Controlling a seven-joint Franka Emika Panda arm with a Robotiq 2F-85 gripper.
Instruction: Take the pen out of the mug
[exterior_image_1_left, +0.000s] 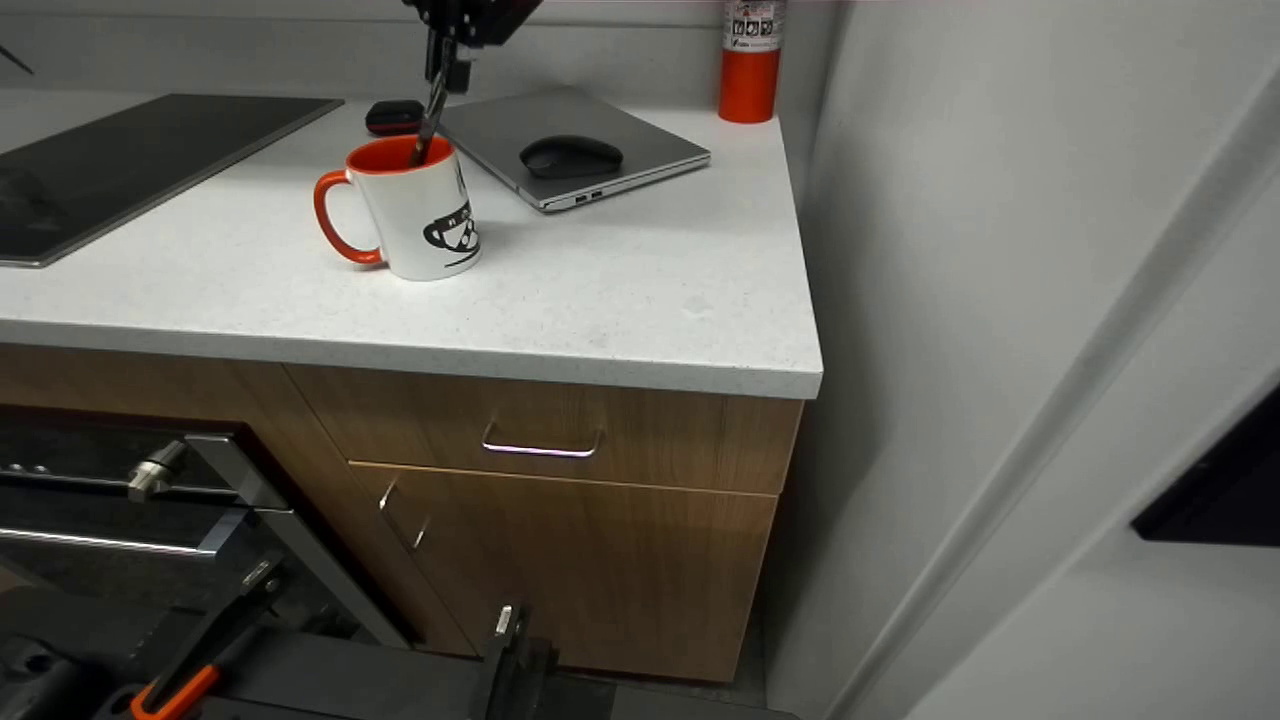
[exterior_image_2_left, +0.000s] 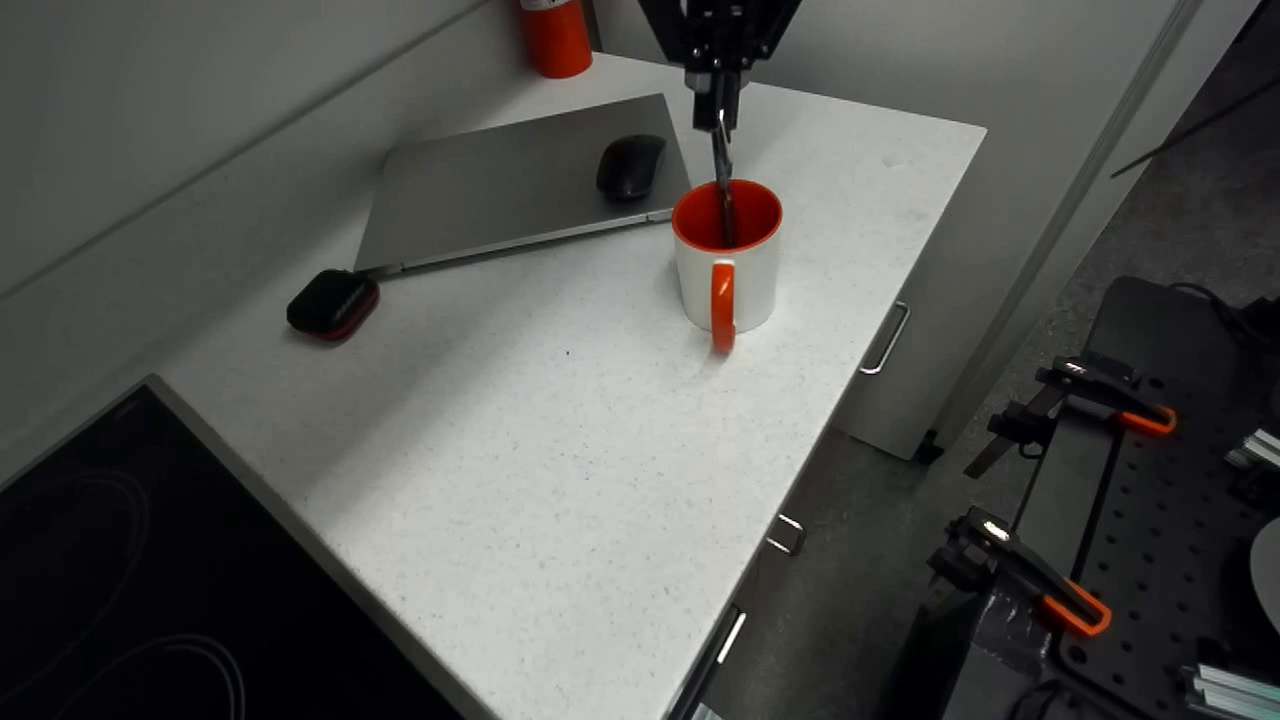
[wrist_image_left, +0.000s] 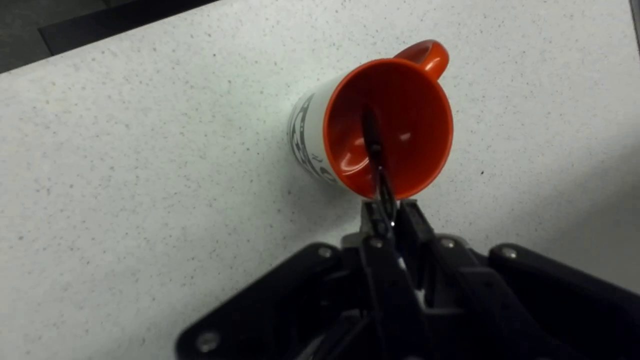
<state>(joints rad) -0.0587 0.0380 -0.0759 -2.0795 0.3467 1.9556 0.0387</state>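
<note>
The white mug (exterior_image_1_left: 420, 225) with red handle and inside stands upright on the counter; it also shows in an exterior view (exterior_image_2_left: 755, 290) and in the wrist view (wrist_image_left: 319, 120). The thin dark pen (exterior_image_1_left: 430, 122) leans slightly, its lower part inside the mug and its upper part above the rim; it also shows in an exterior view (exterior_image_2_left: 724, 165) and in the wrist view (wrist_image_left: 374, 142). My gripper (wrist_image_left: 392, 212) is above the mug with its fingers close together on the pen's upper end. It shows in both exterior views (exterior_image_1_left: 448, 75) (exterior_image_2_left: 716, 110). The pen's top is partly hidden between the fingers.
A closed grey laptop (exterior_image_1_left: 600, 110) with a black mouse (exterior_image_1_left: 570, 157) on it lies behind the mug. A small black-red case (exterior_image_2_left: 333, 303), a dark cooktop (exterior_image_2_left: 150, 560) and a red extinguisher (exterior_image_1_left: 749, 85) are also on the counter (exterior_image_2_left: 560, 480). A wall stands beyond the counter's end.
</note>
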